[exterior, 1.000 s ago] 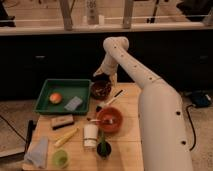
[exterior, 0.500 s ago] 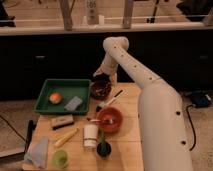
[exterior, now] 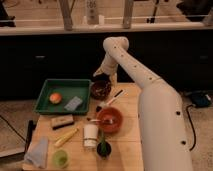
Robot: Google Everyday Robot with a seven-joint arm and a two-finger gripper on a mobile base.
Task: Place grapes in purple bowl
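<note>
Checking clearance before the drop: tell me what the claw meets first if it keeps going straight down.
Probably the purple bowl: the claw hangs right over its rim, pointing down, though depth is uncertain.

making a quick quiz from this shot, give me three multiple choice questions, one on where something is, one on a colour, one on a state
1. Where is the gripper?
A. just above the dark bowl at the table's far edge
B. over the green tray
C. beside the white cup

2. What colour is the round fruit in the tray?
A. green
B. orange
C. white

3. How does the white cup stand?
A. on its side
B. upright
C. stacked in a bowl

Answers:
1. A: the arm ends right above that bowl.
2. B: it shows orange against the green tray.
3. A: it lies on its side, on the table.
</note>
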